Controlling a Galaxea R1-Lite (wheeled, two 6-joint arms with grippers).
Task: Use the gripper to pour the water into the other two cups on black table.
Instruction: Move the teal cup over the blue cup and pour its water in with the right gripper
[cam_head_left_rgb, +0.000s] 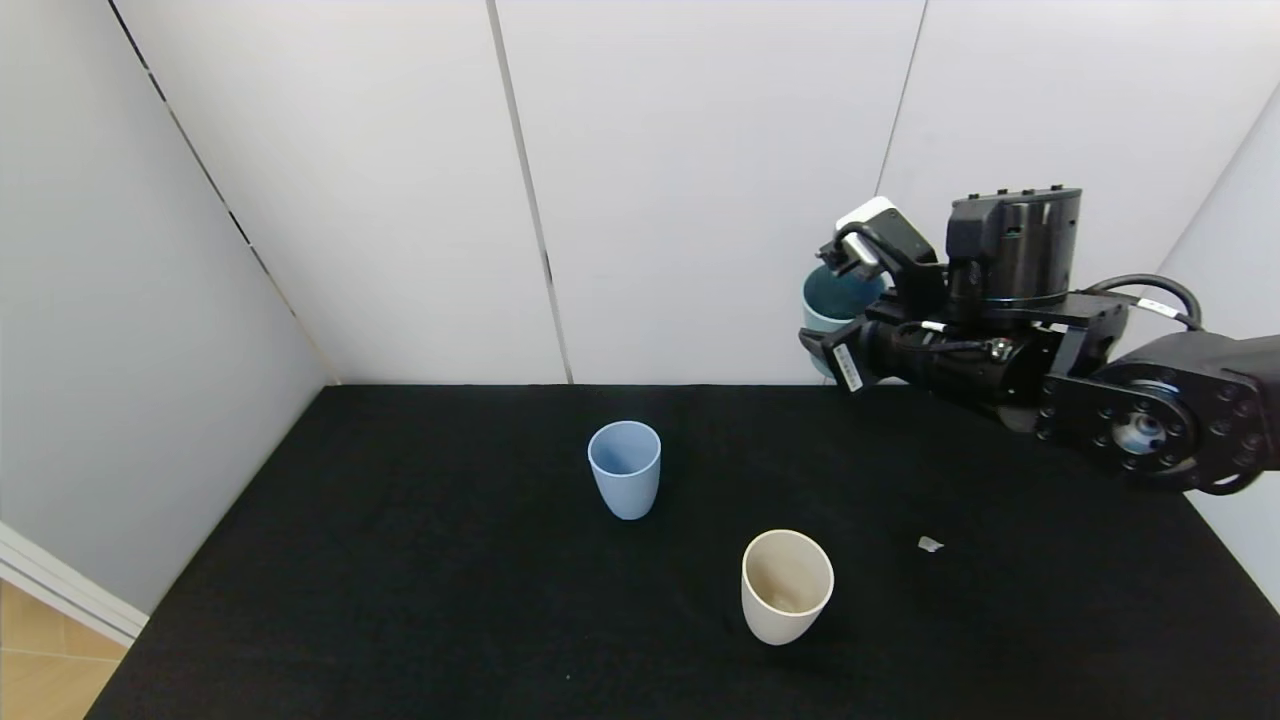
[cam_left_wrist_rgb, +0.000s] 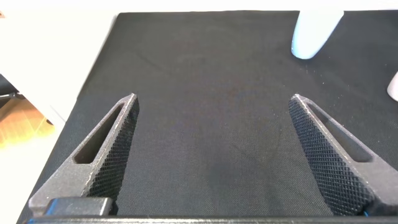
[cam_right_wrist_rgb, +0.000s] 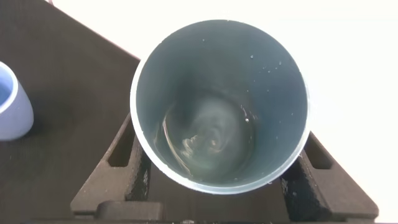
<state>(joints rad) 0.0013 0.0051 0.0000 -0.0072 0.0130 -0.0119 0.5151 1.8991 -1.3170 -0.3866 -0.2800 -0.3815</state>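
Observation:
My right gripper (cam_head_left_rgb: 832, 335) is shut on a teal-green cup (cam_head_left_rgb: 838, 298) and holds it upright, high above the back right of the black table (cam_head_left_rgb: 400, 560). In the right wrist view the teal-green cup (cam_right_wrist_rgb: 217, 56) sits between the fingers (cam_right_wrist_rgb: 134, 171) with some water (cam_right_wrist_rgb: 211, 140) at its bottom. The light blue cup (cam_head_left_rgb: 625, 468) stands upright mid-table; it also shows in the left wrist view (cam_left_wrist_rgb: 314, 31) and the right wrist view (cam_right_wrist_rgb: 12, 106). The cream-white cup (cam_head_left_rgb: 787, 585) stands nearer, to its right. My left gripper (cam_left_wrist_rgb: 214, 99) is open and empty well above the table.
A small pale scrap (cam_head_left_rgb: 930, 544) lies on the cloth right of the cream-white cup. White wall panels (cam_head_left_rgb: 700, 150) close the back and sides. The table's left edge (cam_head_left_rgb: 210, 530) drops to a wooden floor.

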